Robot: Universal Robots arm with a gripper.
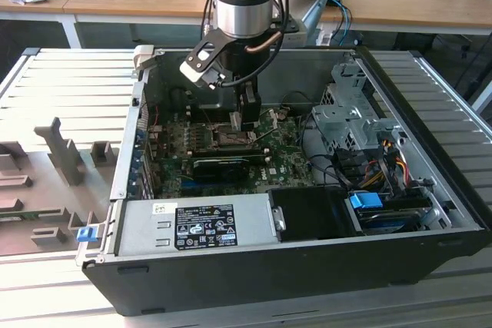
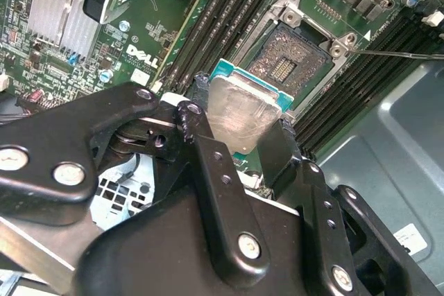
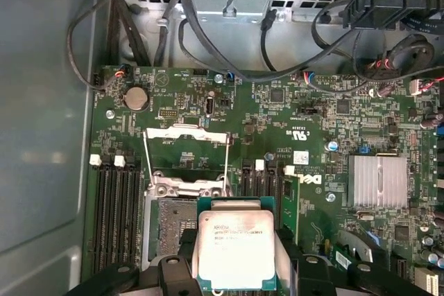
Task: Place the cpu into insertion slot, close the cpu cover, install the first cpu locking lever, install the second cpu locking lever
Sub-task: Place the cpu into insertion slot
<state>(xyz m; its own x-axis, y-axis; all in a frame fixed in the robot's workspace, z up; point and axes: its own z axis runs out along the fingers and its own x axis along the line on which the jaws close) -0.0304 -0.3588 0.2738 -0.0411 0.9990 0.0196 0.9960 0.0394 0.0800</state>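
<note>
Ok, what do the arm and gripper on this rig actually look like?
The arm is a silvery grey cylinder with a black band near the wrist. A coppery cable loops beside it, next to a pale angled bracket. The gripper is matte black, its fingers flat linked bars fastened with silver screws.

Slatted grey table (image 1: 77, 82) with open computer case (image 1: 307, 274).
Grey fixture blocks (image 1: 63, 151) (several shapes) lie beside it, at the exterior view's left.
</note>
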